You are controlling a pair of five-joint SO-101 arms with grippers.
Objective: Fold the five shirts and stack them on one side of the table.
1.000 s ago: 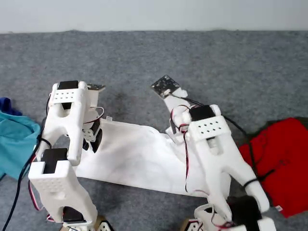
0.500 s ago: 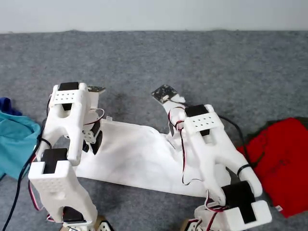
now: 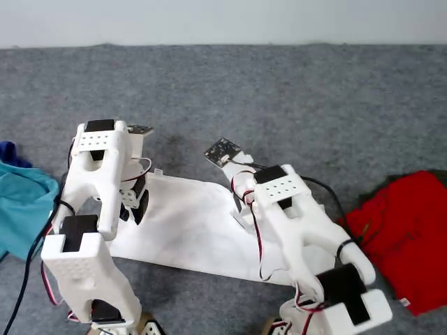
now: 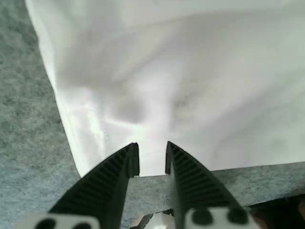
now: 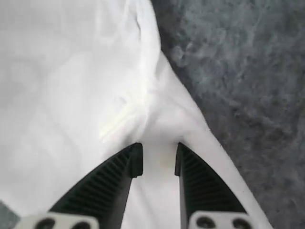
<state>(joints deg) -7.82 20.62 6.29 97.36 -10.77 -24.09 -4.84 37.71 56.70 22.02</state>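
**White shirt under both grippers, jaws slightly apart**

Your white shirt (image 3: 195, 223) lies spread flat on the grey table (image 3: 314, 91), in the middle of it, between the two arms' bases and reaching under both arms.

Your left gripper (image 4: 151, 155) sits at the shirt's edge. Its jaws stand a narrow gap apart, white cloth shows in the gap, and bare table begins just behind the tips. Your right gripper (image 5: 156, 155) is down on the shirt's other end, near a raised crease. Its jaws are also a little apart, with cloth showing between them. You cannot tell from either wrist view whether the tips are pressing the cloth or only resting on it.

In the high view, the red shirt (image 3: 412, 230) lies bunched at the table's right side, apart from the white one. A small pale label (image 3: 404, 301) sits at its near edge, its print too small to read. At the left edge lies the teal shirt (image 3: 21, 202), with a dark blue cloth (image 3: 10, 153) just behind it.
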